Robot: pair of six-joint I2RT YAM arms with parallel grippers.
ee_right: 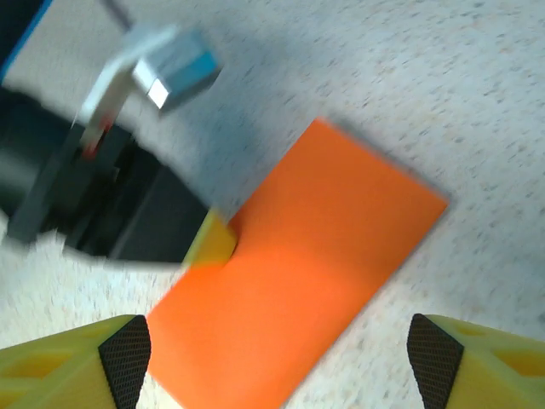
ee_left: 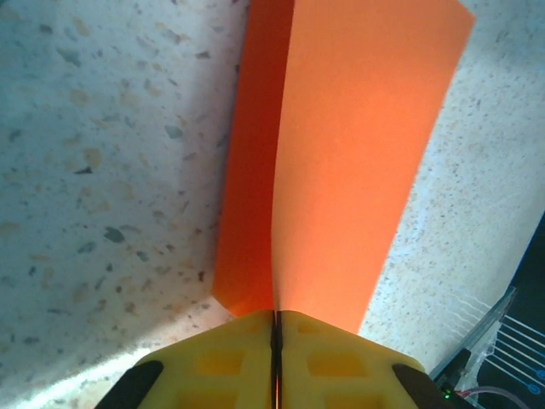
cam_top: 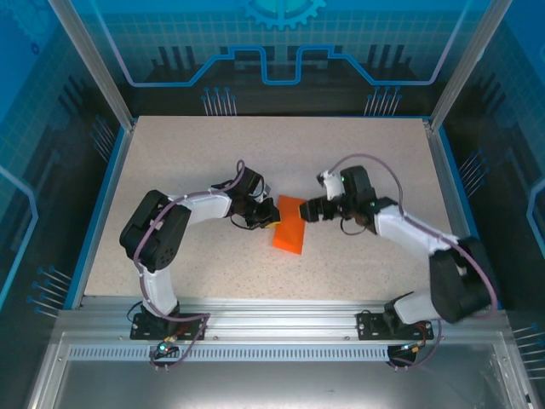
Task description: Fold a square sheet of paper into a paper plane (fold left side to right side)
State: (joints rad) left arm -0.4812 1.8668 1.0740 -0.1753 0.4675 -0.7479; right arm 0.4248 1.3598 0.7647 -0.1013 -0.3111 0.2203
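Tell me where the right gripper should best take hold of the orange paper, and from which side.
Probably the free long edge of the square sheet of paper, opposite the shut left gripper, approached low from where the right gripper hovers. Folded into a thin strip lying near flat on the table, it offers only its edges.

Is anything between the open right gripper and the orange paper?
Nothing visible does. The right gripper hangs open just beside the right side of the folded orange paper. The left gripper is shut on the paper's opposite edge, clear of that approach.
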